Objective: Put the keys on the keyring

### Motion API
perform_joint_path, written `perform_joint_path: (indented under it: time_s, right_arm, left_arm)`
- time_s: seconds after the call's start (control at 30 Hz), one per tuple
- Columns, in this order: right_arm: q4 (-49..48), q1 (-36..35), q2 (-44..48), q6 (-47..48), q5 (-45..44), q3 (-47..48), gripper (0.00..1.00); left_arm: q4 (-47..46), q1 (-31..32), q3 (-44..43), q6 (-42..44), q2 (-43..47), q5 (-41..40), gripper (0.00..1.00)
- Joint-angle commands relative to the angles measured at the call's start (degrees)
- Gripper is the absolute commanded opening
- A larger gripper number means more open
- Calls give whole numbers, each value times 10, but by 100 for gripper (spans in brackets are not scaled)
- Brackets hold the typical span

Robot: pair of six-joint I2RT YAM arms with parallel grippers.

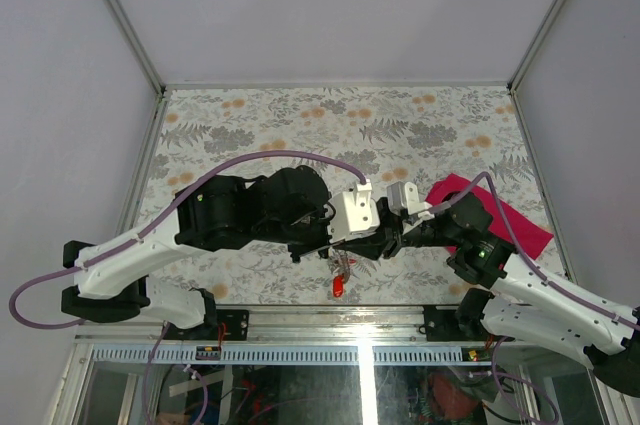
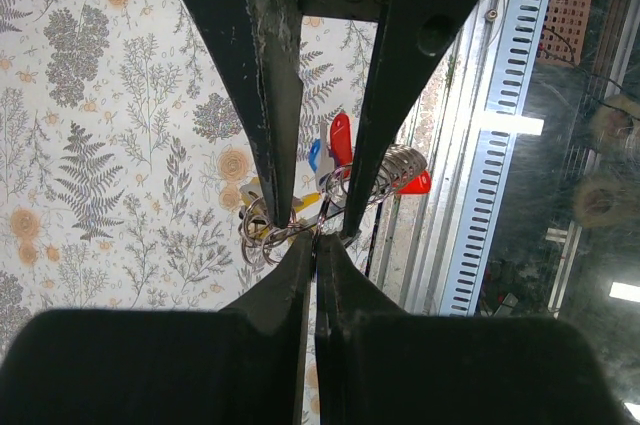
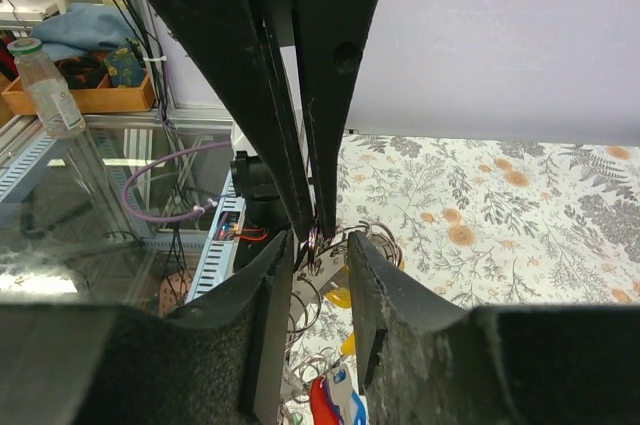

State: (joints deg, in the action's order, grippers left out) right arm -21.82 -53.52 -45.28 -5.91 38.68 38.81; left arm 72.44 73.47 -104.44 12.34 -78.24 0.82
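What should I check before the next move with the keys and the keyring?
1. Hold: left fingers shut on the keyring: ok.
2. Approach: right fingers apart, straddling the ring bunch: ok.
3. Right fingers gripping a key: cannot tell.
4. The keys hang in one bunch below both sets of fingers: ok.
5. Which keys are already threaded on: cannot tell.
6. Magenta cloth lies away from the keys: ok.
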Motion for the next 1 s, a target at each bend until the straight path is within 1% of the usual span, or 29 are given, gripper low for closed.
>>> perform_joint_path:
  time_s: [0.0,0.07,0.17,0.2,0.27,0.3,0.33,0.4,0.53,0.7,0.83,0.97]
  right_arm:
    - [-44,0,3,-8,4,4,33]
    - [-43,0,4,-7,3,3,30]
    - [-41,-1,1,-7,4,4,22]
    - [-41,-1,1,-7,5,4,18]
    - [-41,-1,0,-6,5,5,6]
    - [-41,-1,0,-6,5,5,1]
    - [-41,0,0,-5,4,6,0]
    - [-39,-1,2,-3,3,9,0]
    - [-20,-1,11,8,7,25,0]
    - [-11,0,22,8,27,45,0]
    - [-17,-1,28,-1,39,56,0]
    - [-45,0,35,-19,41,55,0]
  left_arm:
    - [-12,2,-11,10,4,-7,0]
    - [-12,1,-11,10,4,-7,0]
    - [-13,2,-12,10,5,-8,0]
    - [-13,1,-12,11,5,-8,0]
    - [-13,1,-11,11,5,-8,0]
    - [-13,2,-11,11,5,-8,0]
    - [-14,1,-11,11,6,-8,0]
    - [-18,1,-9,11,10,-7,0]
    - [-52,1,13,13,35,7,13]
    - [-129,2,61,4,87,34,27]
    - [-195,2,104,-7,131,60,29]
    - [-264,2,158,-14,175,70,29]
